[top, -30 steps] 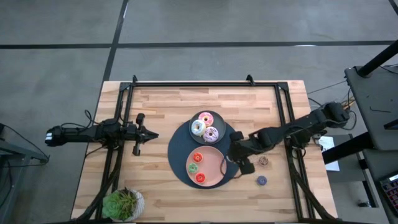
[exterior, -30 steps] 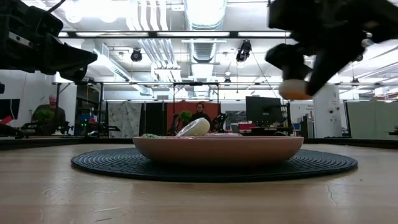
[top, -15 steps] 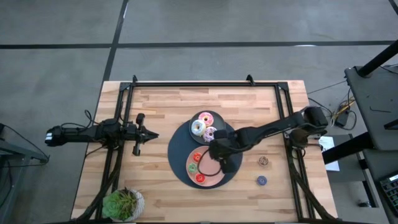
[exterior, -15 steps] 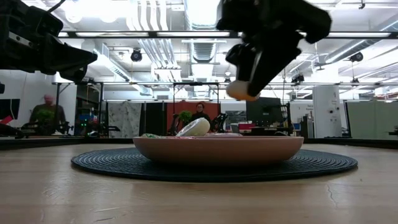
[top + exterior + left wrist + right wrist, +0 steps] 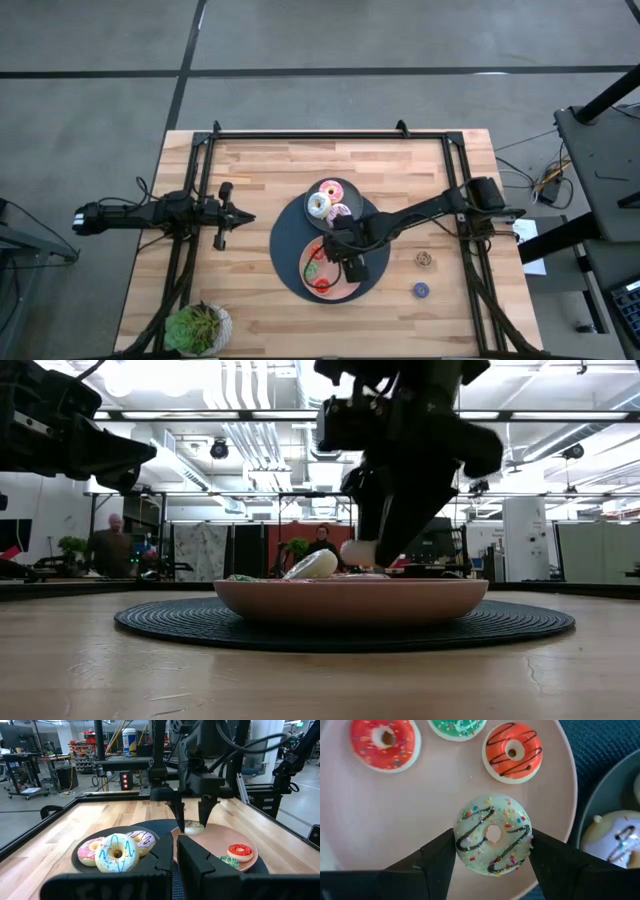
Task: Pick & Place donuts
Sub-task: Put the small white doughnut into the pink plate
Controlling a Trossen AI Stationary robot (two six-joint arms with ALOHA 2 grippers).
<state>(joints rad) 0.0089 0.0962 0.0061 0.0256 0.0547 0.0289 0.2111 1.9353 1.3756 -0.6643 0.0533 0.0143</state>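
One pale sprinkled donut (image 5: pixel 493 835), clamped in the right pincer (image 5: pixel 345 262), has moved from beside the pink plate (image 5: pixel 395 815) to over it.

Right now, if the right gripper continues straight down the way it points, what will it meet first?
Probably the bare floor of the pink plate. The right gripper holds the pale green donut just above it, clear of the orange donut, though the exact height is unclear.

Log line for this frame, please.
right gripper shut on pale green donut | over pink plate | not released | left gripper idle at left
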